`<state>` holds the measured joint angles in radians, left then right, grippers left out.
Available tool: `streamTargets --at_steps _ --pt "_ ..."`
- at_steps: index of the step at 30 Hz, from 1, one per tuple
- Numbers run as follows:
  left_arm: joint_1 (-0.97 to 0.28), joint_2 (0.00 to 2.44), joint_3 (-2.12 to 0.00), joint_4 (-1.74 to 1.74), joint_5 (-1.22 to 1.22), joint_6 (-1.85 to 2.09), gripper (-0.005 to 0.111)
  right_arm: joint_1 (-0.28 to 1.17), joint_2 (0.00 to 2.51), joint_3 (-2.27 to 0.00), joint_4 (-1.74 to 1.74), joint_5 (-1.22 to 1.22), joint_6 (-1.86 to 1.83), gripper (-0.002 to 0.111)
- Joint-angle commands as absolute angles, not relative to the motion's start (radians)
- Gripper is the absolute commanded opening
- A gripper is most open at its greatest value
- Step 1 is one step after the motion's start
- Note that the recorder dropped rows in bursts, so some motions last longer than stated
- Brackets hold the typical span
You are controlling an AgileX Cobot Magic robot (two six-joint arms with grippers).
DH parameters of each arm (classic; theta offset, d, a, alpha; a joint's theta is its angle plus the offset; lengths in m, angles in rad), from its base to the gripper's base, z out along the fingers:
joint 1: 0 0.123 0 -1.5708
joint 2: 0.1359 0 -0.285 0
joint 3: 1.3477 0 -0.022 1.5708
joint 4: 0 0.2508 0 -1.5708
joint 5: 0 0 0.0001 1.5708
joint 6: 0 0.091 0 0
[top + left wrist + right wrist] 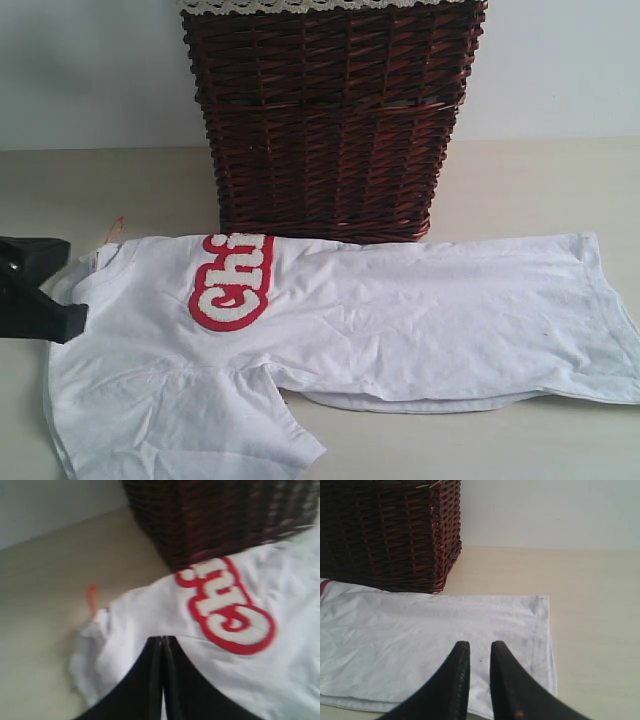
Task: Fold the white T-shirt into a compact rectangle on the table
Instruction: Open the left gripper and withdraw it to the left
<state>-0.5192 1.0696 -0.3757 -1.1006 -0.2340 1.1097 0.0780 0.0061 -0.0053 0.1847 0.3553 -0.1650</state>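
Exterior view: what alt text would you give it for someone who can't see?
A white T-shirt lies sideways on a pale table, its red-outlined lettering cut off by a fold, in front of a dark wicker basket. The robot's black left gripper sits at the shirt's neck end, at the picture's left edge.
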Motion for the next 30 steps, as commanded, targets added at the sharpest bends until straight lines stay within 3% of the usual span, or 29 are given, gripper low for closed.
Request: streamTargets --at_steps 1,8,21,23,28,30 --pt "-0.416 1.054 -0.36 -1.142 -0.326 1.118 0.0 0.075 0.0 0.0 0.185 0.345 -0.17 0.016" --pt "-0.306 0.985 -0.4 -1.14 -0.096 1.116 0.0 0.075 0.0 0.0 0.185 0.345 -0.17 0.016" --pt "-0.306 0.973 -0.43 -1.129 -0.159 1.084 0.0 0.075 0.0 0.0 0.185 0.345 -0.17 0.016" --pt "-0.301 0.977 -0.425 -0.984 -0.181 0.913 0.0 0.075 0.0 0.0 0.185 0.345 -0.17 0.016" --pt "-0.278 0.952 -0.418 -0.075 -0.131 -0.124 0.0 0.075 0.0 0.0 0.185 0.345 -0.17 0.016" --pt "-0.279 0.935 -0.418 0.045 -0.088 -0.257 0.0 0.075 0.0 0.0 0.185 0.345 -0.17 0.016"
